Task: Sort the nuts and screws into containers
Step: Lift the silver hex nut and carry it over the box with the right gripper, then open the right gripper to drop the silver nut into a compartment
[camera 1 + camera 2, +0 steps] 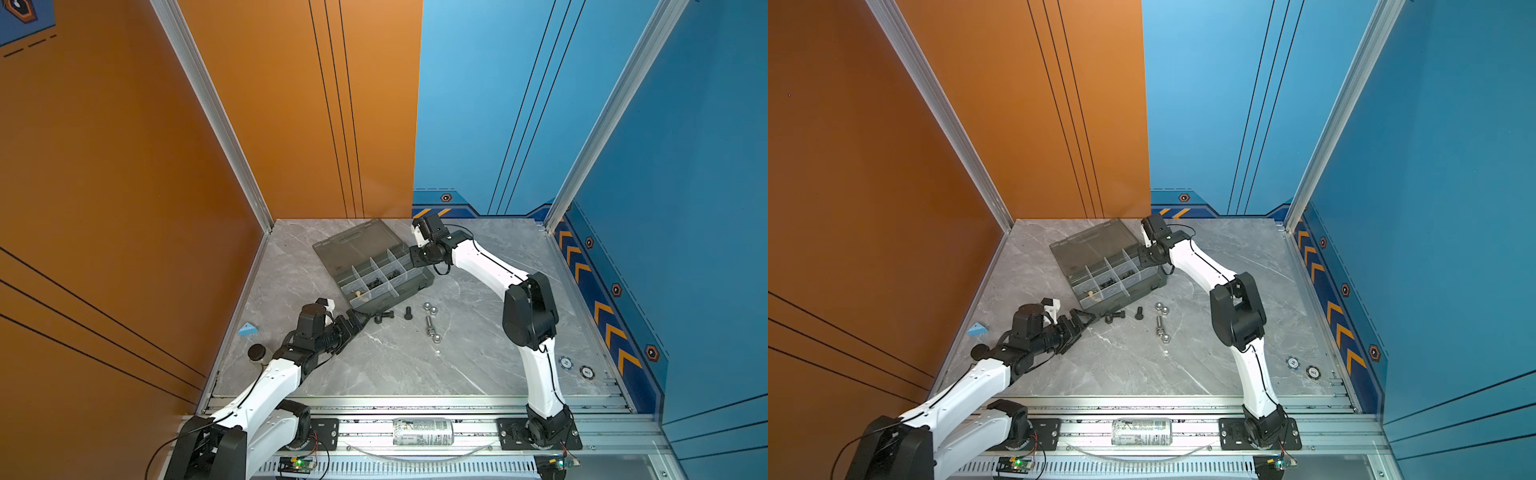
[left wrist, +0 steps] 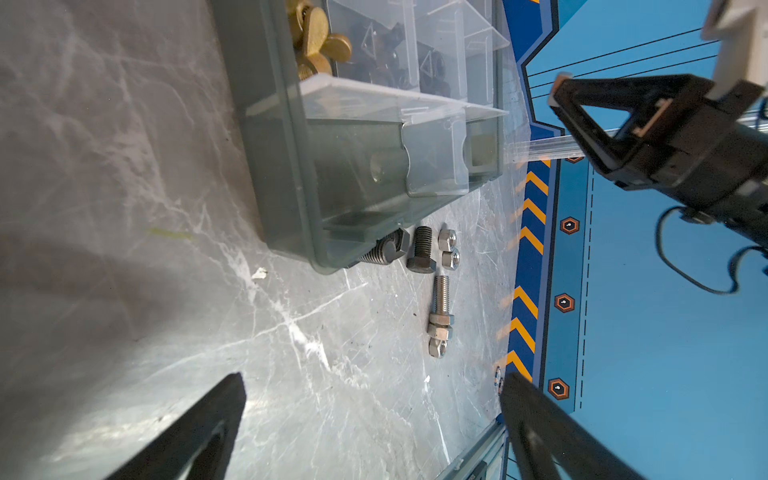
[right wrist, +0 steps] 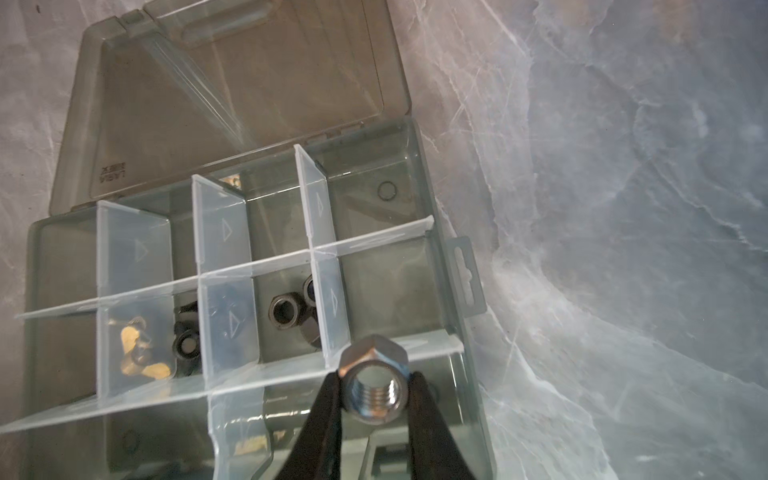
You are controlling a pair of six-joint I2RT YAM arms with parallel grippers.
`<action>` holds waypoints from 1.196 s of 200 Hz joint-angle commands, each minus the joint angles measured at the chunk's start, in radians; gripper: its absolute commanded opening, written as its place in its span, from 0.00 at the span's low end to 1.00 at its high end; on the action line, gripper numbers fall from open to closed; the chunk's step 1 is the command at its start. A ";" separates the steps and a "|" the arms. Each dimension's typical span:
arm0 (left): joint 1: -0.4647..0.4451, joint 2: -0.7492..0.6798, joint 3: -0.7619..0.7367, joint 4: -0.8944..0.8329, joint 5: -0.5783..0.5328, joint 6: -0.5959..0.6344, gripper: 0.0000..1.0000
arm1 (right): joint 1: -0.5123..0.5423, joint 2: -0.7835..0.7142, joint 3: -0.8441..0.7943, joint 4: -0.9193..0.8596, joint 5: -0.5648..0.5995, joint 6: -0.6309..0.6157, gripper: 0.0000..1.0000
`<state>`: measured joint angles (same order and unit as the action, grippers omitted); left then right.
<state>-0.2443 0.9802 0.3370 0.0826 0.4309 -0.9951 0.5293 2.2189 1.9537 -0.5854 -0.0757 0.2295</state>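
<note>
Grey marble tabletop (image 1: 415, 365), just below mid-frame in both top views: my right gripper (image 3: 373, 384) pinches a silver nut (image 3: 373, 359) above the organizer box (image 1: 417, 284), right over a divider (image 3: 432, 345). Released here, I judge it could bounce into the black nuts' (image 3: 284, 312) compartment.

both top views are evenly bright and sharp, with soft sheen on the counter (image 1: 478, 365). the left wrist view shows a dark, blurred shadow at one side

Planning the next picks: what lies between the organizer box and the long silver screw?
Two loose silver nuts, side by side, sit between the organizer box and the long silver screw. Clearest in the left wrist view; both top views show it too.
</note>
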 commanded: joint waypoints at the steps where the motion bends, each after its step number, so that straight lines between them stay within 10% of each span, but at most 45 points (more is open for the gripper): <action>1: -0.003 -0.030 0.018 -0.045 0.005 0.016 0.98 | 0.003 0.044 0.077 -0.027 -0.008 0.037 0.05; 173: -0.010 -0.126 0.003 -0.125 -0.016 -0.015 0.98 | -0.002 0.074 0.114 -0.092 -0.107 0.043 0.41; 239: -0.011 -0.082 0.003 -0.095 0.005 -0.008 0.98 | 0.029 -0.170 -0.145 -0.106 -0.075 0.023 0.45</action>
<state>-0.2497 0.8753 0.3370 -0.0181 0.4305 -1.0035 0.5404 2.1937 1.8980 -0.6559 -0.1608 0.2665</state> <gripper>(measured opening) 0.976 0.441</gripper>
